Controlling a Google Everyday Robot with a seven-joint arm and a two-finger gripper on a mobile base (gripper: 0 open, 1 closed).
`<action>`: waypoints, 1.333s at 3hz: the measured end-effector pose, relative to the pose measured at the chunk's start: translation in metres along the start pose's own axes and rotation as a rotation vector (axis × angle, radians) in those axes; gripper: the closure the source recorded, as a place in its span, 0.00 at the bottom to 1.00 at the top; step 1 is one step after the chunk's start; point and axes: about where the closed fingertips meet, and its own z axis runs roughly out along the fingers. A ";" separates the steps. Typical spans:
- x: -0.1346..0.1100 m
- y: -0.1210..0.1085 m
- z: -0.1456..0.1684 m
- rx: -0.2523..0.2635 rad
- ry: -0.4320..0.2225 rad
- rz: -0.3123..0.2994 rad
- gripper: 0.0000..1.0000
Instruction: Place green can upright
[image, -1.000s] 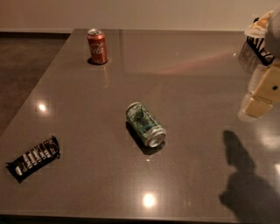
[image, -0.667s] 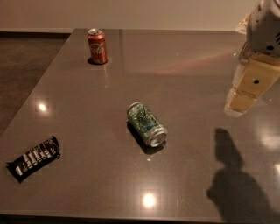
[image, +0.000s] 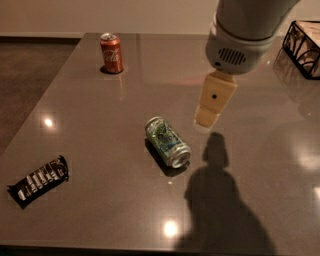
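The green can (image: 168, 141) lies on its side near the middle of the dark table (image: 100, 190), its silver end facing the front right. The gripper (image: 210, 112) hangs from the arm at the upper right, above the table and to the right of the can, not touching it. Only one cream-coloured finger (image: 214, 99) shows from this angle. It holds nothing that I can see.
A red cola can (image: 111, 53) stands upright at the far left of the table. A black snack bar wrapper (image: 39, 180) lies at the front left. A black wire basket (image: 303, 47) sits at the far right edge. The arm's shadow (image: 220, 210) falls at the front right.
The arm and gripper have moved in from the right edge towards the centre and now hang close beside the green can. The cans and wrapper have not moved.
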 end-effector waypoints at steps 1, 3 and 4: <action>-0.016 0.005 0.031 -0.056 0.019 0.134 0.00; -0.052 0.033 0.076 -0.160 0.020 0.336 0.00; -0.069 0.048 0.092 -0.195 0.021 0.376 0.00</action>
